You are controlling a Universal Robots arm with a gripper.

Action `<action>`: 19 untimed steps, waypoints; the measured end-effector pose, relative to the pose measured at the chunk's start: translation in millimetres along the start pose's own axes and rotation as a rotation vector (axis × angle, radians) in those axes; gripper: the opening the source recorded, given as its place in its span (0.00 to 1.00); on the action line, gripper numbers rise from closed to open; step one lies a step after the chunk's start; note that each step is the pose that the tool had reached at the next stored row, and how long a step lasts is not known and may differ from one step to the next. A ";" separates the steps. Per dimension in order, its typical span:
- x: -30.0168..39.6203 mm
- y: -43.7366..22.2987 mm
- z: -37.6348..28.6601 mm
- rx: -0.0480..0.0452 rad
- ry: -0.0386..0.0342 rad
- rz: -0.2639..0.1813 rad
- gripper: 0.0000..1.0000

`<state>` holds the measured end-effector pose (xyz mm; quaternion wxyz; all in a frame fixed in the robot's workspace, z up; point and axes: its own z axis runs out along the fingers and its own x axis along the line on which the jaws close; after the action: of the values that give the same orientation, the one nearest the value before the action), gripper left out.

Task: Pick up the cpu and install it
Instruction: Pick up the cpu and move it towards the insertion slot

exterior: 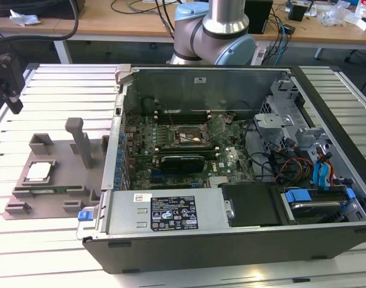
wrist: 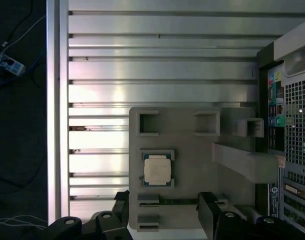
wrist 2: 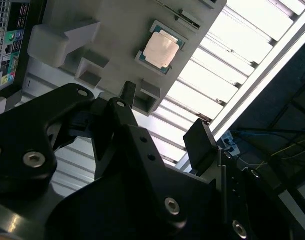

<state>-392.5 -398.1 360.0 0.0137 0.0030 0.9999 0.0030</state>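
- Gripper: fingers spread wide, gripping nothing. It hung above the grey holder block, the chip lying between the finger lines, apparently lined up to straddle it.
- The cpu: sat flat in a square recess of the block, at the exterior view's left, outside the computer case; not yet lifted.
- Appearance: small square, silvery-grey metal lid, pale rim, thin bluish board edge.
- Recess: judged to keep the chip level and squarely placed.
- Socket: black-framed, mid-motherboard, well apart from the chip.

Silvery-grey cpu, pale grey tray, black tool.
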 end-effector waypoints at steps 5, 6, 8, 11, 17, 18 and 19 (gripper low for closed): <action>0.1 0.0 2.6 0.0000 0.0000 0.000 0.66; 0.1 0.0 3.2 0.0000 0.0000 0.000 0.66; 0.1 0.0 4.1 0.0000 0.0000 0.000 0.66; 0.2 0.0 6.3 0.0000 -0.0001 0.000 0.66; 0.3 -0.1 9.0 0.0000 0.0000 0.000 0.66; 0.3 -0.1 9.4 0.0000 0.0000 0.000 0.66; 0.3 -0.1 9.9 0.0000 0.0000 0.000 0.66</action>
<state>-392.5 -398.1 350.0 0.0137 0.0030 0.9999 0.0030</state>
